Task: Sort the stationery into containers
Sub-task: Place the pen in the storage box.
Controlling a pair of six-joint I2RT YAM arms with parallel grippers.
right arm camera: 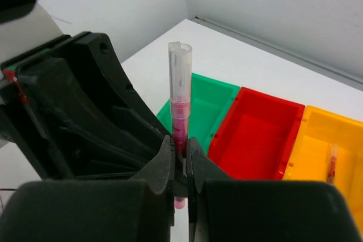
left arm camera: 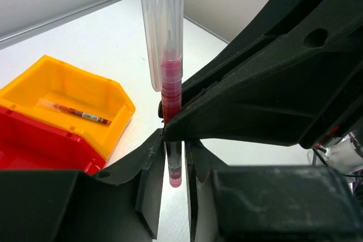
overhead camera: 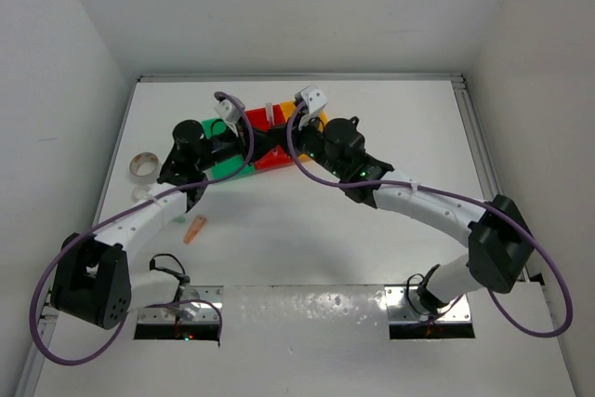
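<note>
**Operator:** Where's the pen (right arm camera: 180, 117)?

**Spotter:** You have it upright between both arms, clear cap on top. From above, your two grippers meet over the red bin (right arm camera: 255, 134), the middle one of the row.

**Operator:** Is the right gripper (right arm camera: 180, 150) holding it?

**Spotter:** Yes. Its fingers are pinched tight on the red barrel, low down.

**Operator:** And the left gripper (left arm camera: 174, 147)?

**Spotter:** Its fingers flank the same pen near the bottom end. You can see thin slivers of table (overhead camera: 372, 230) on either side of the barrel. I can't tell you whether it is clamping or only standing around it.

**Operator:** Anything in the bins?

**Spotter:** A second pen (right arm camera: 332, 162) lies flat in your yellow bin (right arm camera: 315, 134). The green bin (right arm camera: 218, 92) sits at the other end of the row, to the left of the pen you hold.

**Operator:** And loose on the table?

**Spotter:** A tape roll (overhead camera: 142, 166) sits out on your left, well apart from the bins. An orange stick (overhead camera: 195, 229) lies just beside your left forearm.
</note>
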